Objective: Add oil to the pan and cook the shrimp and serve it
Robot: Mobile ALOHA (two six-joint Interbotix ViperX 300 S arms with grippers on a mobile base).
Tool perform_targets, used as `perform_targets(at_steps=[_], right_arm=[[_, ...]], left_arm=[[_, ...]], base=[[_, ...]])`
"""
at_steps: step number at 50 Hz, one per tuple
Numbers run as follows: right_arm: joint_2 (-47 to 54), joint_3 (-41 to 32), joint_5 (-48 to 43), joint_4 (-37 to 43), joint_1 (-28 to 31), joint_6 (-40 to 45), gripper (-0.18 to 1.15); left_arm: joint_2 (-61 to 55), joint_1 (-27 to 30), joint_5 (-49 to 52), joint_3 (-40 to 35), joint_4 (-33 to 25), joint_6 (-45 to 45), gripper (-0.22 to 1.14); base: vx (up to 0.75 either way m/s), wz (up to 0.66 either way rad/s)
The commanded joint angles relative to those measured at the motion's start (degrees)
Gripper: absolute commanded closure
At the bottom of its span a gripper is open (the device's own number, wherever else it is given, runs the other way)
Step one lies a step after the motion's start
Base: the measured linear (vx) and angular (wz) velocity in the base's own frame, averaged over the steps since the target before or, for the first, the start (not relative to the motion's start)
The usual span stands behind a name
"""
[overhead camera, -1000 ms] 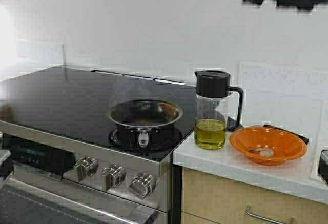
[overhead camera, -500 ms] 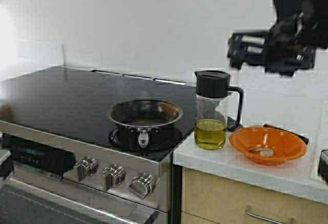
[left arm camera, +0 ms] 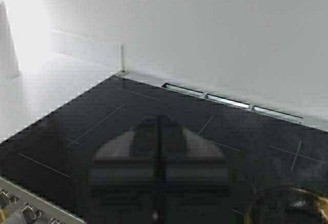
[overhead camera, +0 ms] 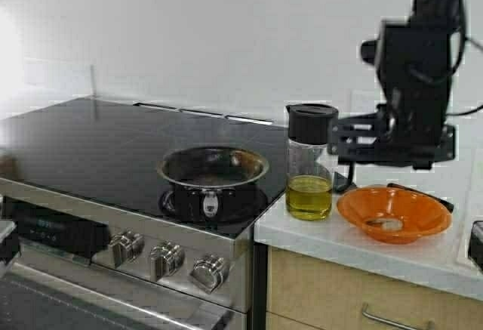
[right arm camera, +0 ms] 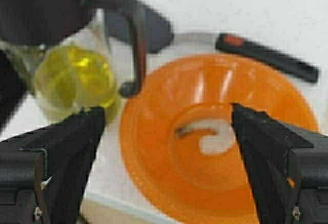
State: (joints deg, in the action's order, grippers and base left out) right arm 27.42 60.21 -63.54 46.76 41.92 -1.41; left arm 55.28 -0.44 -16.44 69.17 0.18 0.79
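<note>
Right gripper (overhead camera: 338, 140): fingers spread wide, nothing between them; it hangs above the counter, just beside the jug's black handle at abt 3 o'clock of the jug, and above the far rim of the orange bowl.
Left gripper (left arm camera: 159, 183): fingers pressed together, holding nothing, parked over the black cooktop, well apart from the work.
Shrimp (right arm camera: 212, 134): one pale curled piece lying in the bottom of the orange bowl (overhead camera: 394, 213), not touched.
Oil (overhead camera: 309, 196): yellow-green liquid filling the lower part of the clear jug (overhead camera: 311, 160), which stands upright on the white counter (overhead camera: 355, 248) w/ black lid on; handle (right arm camera: 134, 39) points to 3 o'clock, toward the gripper.
Pan (overhead camera: 213, 171): on the front burner of the stove, at 9 o'clock of the jug, near but apart; inside looks dark, I cannot tell if any oil is in.
Step in hand (my judgement): reach for the jug handle, the first part of adding oil.
How to do well: bring the open fingers on both sides of the handle loop, approx. at its middle height, not on the glass; close firm before lifting, since a half-full jug will swing; lift straight up to clear the bowl rim, then carry toward 9 o'clock and tilt slowly over the pan centre.
Risk: elbowing the bowl, or knocking the jug over w/ one finger.
</note>
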Motion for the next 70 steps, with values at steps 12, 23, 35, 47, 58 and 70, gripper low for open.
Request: perform_targets(at_steps=[12, 23, 35, 47, 58, 70], right_arm=[[4.9, -5.4, -2.5, 0.5, 0.0, -0.7, -0.05], [7.2, -8.3, -2.9, 1.3, -1.8, -1.0, -0.05], [8.2, -10.1, -2.7, -1.0, -4.9, -1.2, -0.05], [8.9, -12.1, -0.7, -4.1, -8.4, -1.3, -0.05], [9.7, -14.8, 1.8, -7.9, -10.6, -1.4, -0.05], [10.9, -17.3, 2.5, -8.4, -12.6, -1.4, -0.05]], left_arm=[[-0.3, 0.0, -0.3, -0.4, 0.0, 0.0, 0.89], [-0.3, 0.1, -0.3, -0.4, 0.1, 0.0, 0.89], [-0.3, 0.1, -0.3, -0.4, 0.0, 0.1, 0.89], [-0.4, 0.1, -0.3, -0.3, 0.0, 0.1, 0.89], [-0.4, 0.1, -0.3, -0.2, 0.0, 0.1, 0.89], [-0.6, 0.1, -0.3, -0.3, 0.0, 0.1, 0.89]], base=[[0.00, 0.00], [0.00, 0.00], [0.00, 0.00], [0.00, 0.00], [0.00, 0.00], [0.00, 0.00]])
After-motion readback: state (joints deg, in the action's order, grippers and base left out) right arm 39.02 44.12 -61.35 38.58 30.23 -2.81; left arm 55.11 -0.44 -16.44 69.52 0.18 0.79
